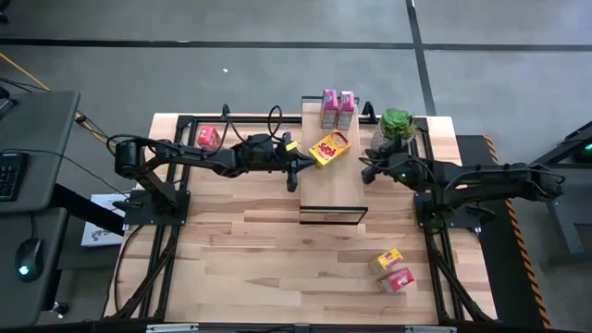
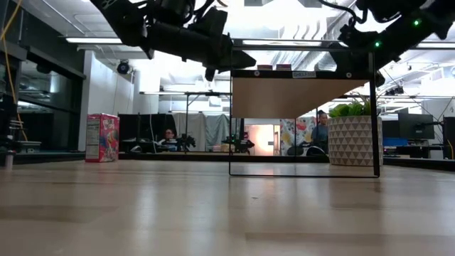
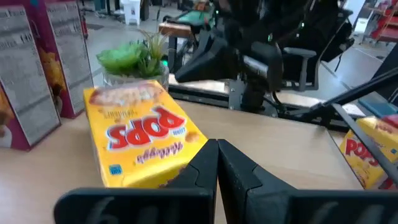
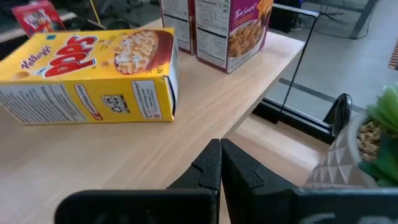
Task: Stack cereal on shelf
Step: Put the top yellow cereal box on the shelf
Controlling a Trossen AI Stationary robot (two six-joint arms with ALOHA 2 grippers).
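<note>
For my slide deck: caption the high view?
Both shut claws flank a yellow box lying on the shelf near two pink boxes.

The shelf [image 1: 335, 190] is a long, narrow light-wood board raised on a dark metal frame, running from near to far at the middle of the surface. At its far end two pink cereal boxes [image 1: 338, 109] stand upright, side by side and touching. Just nearer, a yellow cereal box [image 1: 328, 148] lies flat on the board, printed face up and turned at an angle to the board's edges. A red cereal box [image 1: 208, 137] stands on the surface at the far left, well apart from the shelf. At the near right of the surface a second yellow box [image 1: 388, 260] and a second red box [image 1: 396, 279] lie together, touching.
</note>
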